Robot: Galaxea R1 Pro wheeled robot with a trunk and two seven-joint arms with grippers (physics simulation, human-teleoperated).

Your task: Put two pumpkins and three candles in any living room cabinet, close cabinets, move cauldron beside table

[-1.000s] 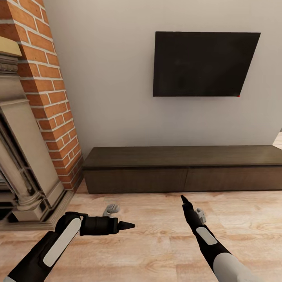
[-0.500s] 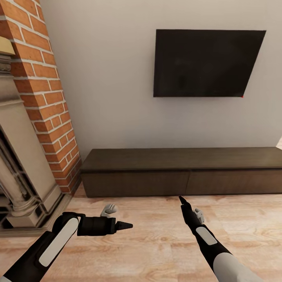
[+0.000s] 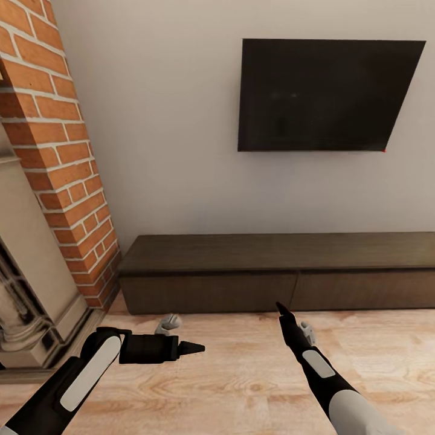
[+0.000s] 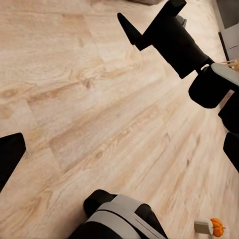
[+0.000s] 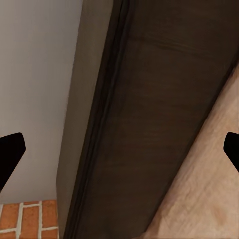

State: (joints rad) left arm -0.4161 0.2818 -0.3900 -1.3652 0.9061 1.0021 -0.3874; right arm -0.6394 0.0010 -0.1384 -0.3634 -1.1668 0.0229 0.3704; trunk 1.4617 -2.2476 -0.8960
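The cabinet (image 3: 272, 275) is a long, low, dark brown unit against the wall under the TV, with both drawer fronts shut. My left gripper (image 3: 184, 337) hovers over the floor in front of its left half, open and empty. My right gripper (image 3: 295, 319) points at the cabinet's middle, also open and empty, and the right wrist view looks straight at the cabinet front (image 5: 149, 124). In the left wrist view an orange pumpkin (image 4: 216, 227) sits on the floor far behind me, beside a small pale cylinder (image 4: 201, 227) that I cannot identify. The cauldron is out of view.
A brick chimney column (image 3: 54, 151) and stone fireplace surround (image 3: 30, 284) stand at the left, close to the cabinet's end. A black TV (image 3: 326, 93) hangs on the wall. Wood flooring (image 3: 241, 374) lies between me and the cabinet.
The whole view has shifted: the TV and wall look larger and the fireplace has slid left, so the camera has moved closer. Both arms keep the same pose, grippers still open.
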